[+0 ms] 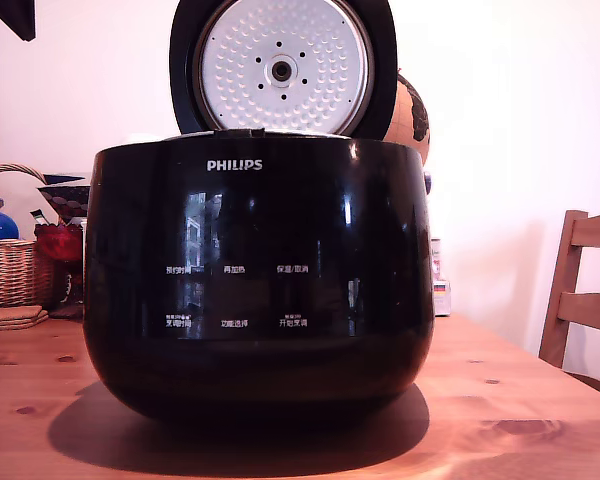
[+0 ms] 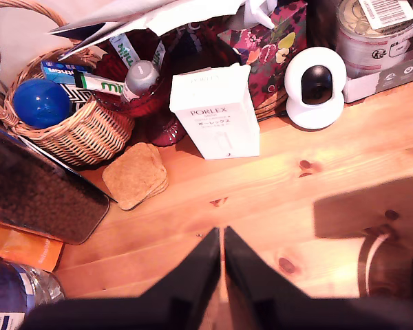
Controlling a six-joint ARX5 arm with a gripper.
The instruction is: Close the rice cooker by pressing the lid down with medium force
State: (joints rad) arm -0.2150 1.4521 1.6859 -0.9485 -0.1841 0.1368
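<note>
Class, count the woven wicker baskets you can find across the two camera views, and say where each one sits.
1. The wicker basket stands on the wooden table at the exterior view's left, beside the rice cooker; the wrist view shows it holding a blue ball. Others may be hidden behind the cooker.

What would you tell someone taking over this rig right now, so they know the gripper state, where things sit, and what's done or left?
Gripper: jaws together, nothing held, over bare wooden table near the cork coasters and white Porlex box; only its tip seen in the exterior view, at the top left corner.
Rice cooker: upright on the table, front panel facing the exterior camera.
Lid: fully open, standing upright behind the pot, dimpled inner plate facing forward.
Done: nothing on the lid yet.
Left: bring the gripper to the lid, swing it down, press it shut.
</note>
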